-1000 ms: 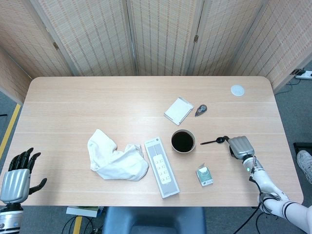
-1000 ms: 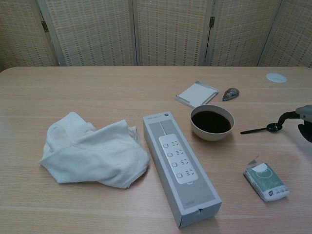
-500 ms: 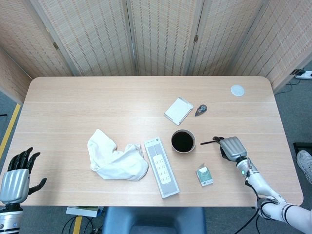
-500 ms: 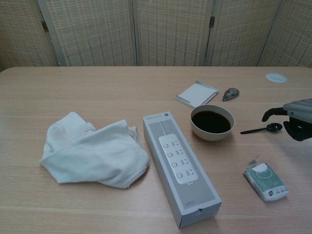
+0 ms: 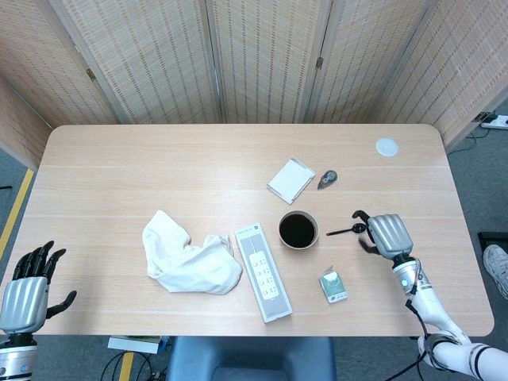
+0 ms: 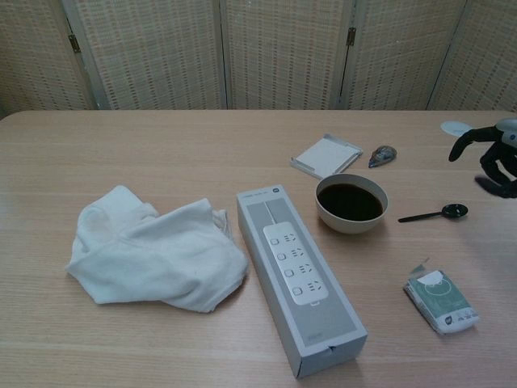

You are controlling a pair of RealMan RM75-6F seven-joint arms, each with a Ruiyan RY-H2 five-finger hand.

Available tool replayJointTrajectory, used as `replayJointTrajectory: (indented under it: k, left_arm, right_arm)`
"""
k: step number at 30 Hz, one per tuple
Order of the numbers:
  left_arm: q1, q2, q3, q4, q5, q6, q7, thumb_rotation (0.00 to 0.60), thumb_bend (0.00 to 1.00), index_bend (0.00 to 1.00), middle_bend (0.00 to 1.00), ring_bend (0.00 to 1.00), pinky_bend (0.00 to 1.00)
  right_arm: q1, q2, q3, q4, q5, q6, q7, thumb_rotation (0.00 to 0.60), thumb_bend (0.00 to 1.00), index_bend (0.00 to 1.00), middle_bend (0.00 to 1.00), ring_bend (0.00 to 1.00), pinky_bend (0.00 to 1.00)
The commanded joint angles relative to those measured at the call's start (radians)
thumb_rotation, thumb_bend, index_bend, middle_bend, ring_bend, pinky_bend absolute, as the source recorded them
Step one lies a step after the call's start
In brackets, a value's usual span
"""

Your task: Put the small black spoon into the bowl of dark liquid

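The small black spoon (image 5: 347,231) (image 6: 436,214) lies flat on the table just right of the white bowl of dark liquid (image 5: 298,229) (image 6: 350,202), its handle pointing at the bowl. My right hand (image 5: 386,235) (image 6: 493,153) hovers above and to the right of the spoon's scoop end. Its fingers are apart and curved downward, and it holds nothing. My left hand (image 5: 28,290) hangs off the table's near left corner with its fingers spread and empty; the chest view does not show it.
A crumpled white cloth (image 5: 190,258) and a long power-strip box (image 5: 263,271) lie left of the bowl. A small green packet (image 5: 333,286) sits near the front, below the spoon. A white pad (image 5: 290,179), a tape dispenser (image 5: 326,179) and a white disc (image 5: 386,146) lie behind.
My right hand has lifted off the table and moved slightly toward its far side, above the spoon. The spoon stays lying where it was. The left hand has not moved.
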State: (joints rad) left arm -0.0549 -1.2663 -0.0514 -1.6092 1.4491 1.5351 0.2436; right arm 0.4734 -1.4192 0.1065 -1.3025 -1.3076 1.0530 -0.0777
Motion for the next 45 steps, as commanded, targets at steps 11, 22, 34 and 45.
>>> replayJointTrajectory:
  k: [11, 22, 34, 45]
  left_arm:
    - [0.008, 0.004, 0.003, -0.005, 0.008, 0.010, -0.003, 0.600, 0.25, 0.19, 0.08, 0.11, 0.14]
    - [0.012, 0.008, 0.003, -0.004, 0.011, 0.016, -0.010, 0.600, 0.25, 0.19, 0.08, 0.11, 0.14]
    - [0.012, 0.004, 0.003, 0.005, 0.008, 0.008, -0.017, 0.600, 0.25, 0.19, 0.08, 0.11, 0.14]
    - [0.021, 0.006, 0.003, 0.015, -0.002, 0.010, -0.023, 0.600, 0.25, 0.19, 0.08, 0.11, 0.14]
  right_arm:
    - [-0.009, 0.021, -0.005, -0.045, 0.030, 0.004, -0.109, 0.600, 0.06, 0.33, 0.69, 0.69, 0.67]
    - [0.045, -0.050, -0.003, 0.063, 0.000, -0.024, -0.197, 0.600, 0.16, 0.42, 0.96, 1.00, 1.00]
    - [0.107, -0.160, 0.003, 0.210, 0.035, -0.126, -0.240, 0.600, 0.18, 0.45, 0.97, 1.00, 1.00]
    - [0.162, -0.252, 0.009, 0.329, 0.063, -0.221, -0.242, 0.600, 0.19, 0.45, 0.97, 1.00, 1.00]
